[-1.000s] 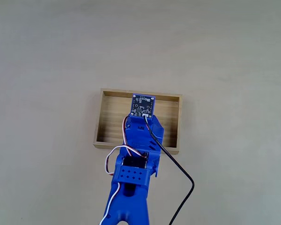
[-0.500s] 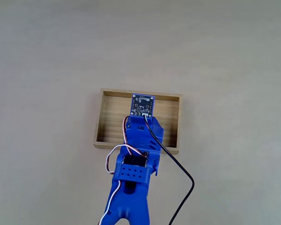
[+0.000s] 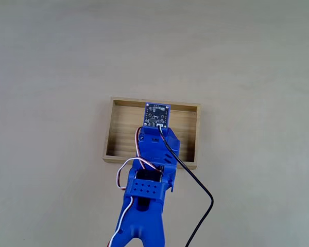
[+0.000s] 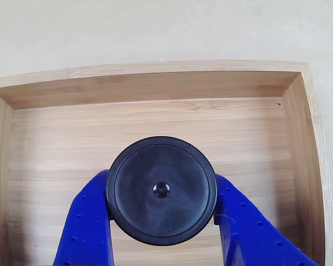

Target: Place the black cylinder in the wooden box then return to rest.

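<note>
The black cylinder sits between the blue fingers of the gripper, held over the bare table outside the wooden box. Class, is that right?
Not quite. The black cylinder is between the blue fingers of the gripper, but over the floor of the wooden box, within its walls, as the other view shows.

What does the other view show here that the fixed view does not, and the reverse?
The other view looks down between the jaws: the black cylinder with its central dimple is clamped between the two blue fingers of the gripper, over the box floor.

The fixed view gives the layout: the blue arm reaching up from the bottom edge, its circuit board and black cable, and the tabletop on all sides of the box.

Both show the wooden box.
</note>
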`<action>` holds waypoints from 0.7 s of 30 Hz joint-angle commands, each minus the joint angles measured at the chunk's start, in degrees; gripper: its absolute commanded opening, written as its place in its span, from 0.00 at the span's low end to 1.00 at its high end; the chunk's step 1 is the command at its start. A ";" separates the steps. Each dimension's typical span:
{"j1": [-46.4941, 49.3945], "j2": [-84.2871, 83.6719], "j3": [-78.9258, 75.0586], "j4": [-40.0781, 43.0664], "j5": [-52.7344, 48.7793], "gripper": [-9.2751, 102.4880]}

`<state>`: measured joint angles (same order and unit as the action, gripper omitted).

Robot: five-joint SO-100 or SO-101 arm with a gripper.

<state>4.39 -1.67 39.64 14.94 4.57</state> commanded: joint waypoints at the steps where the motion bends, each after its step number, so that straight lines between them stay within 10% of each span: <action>1: 0.44 -0.62 -5.54 -1.58 1.23 0.28; 21: 0.79 -13.80 0.62 0.00 2.81 0.41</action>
<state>4.39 -6.15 40.52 14.94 6.50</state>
